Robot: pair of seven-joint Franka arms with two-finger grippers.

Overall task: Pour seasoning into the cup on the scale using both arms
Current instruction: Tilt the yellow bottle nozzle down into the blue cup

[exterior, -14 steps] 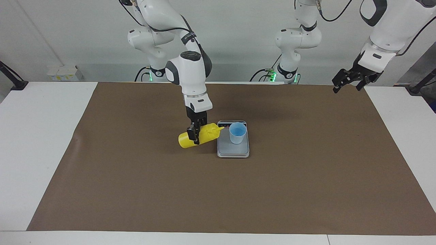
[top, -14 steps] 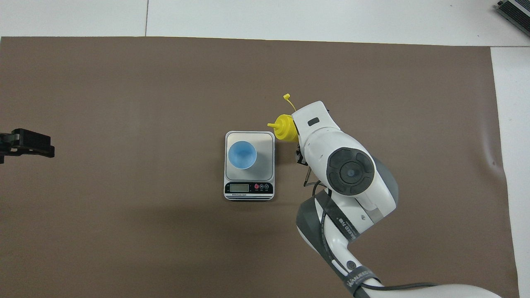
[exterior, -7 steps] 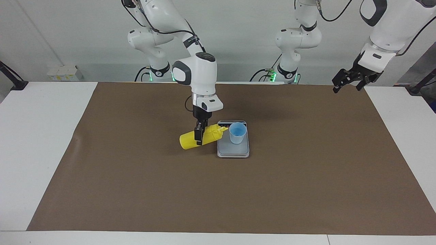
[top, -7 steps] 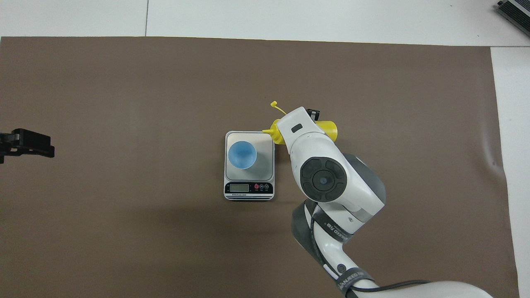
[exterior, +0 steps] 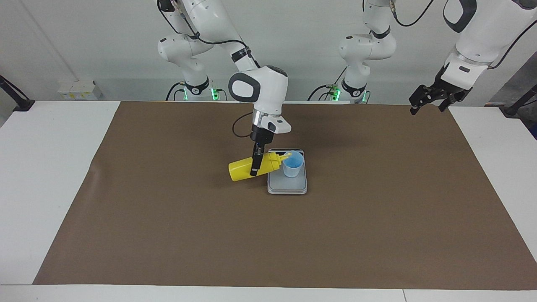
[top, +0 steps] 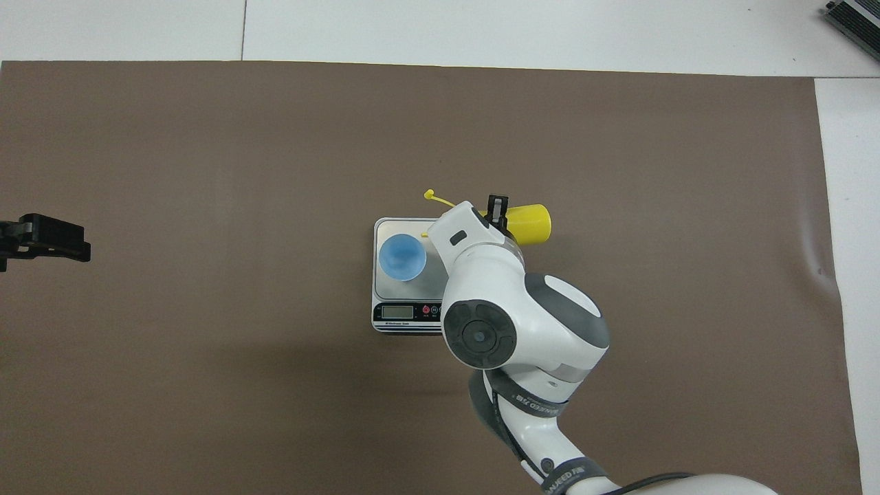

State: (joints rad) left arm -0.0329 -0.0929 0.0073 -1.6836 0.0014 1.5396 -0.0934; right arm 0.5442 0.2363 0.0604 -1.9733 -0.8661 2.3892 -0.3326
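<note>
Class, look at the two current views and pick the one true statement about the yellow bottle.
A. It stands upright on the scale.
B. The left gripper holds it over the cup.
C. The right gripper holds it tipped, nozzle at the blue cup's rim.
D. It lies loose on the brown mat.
C: the right gripper is clamped on the yellow bottle, which lies nearly level with its nozzle at the rim of the blue cup on the scale.

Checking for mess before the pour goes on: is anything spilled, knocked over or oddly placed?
Nothing stands out. The cup stands upright on the scale; the yellow bottle, tipped on purpose in the right gripper, has its nozzle at the cup's rim. No spill shows.
</note>
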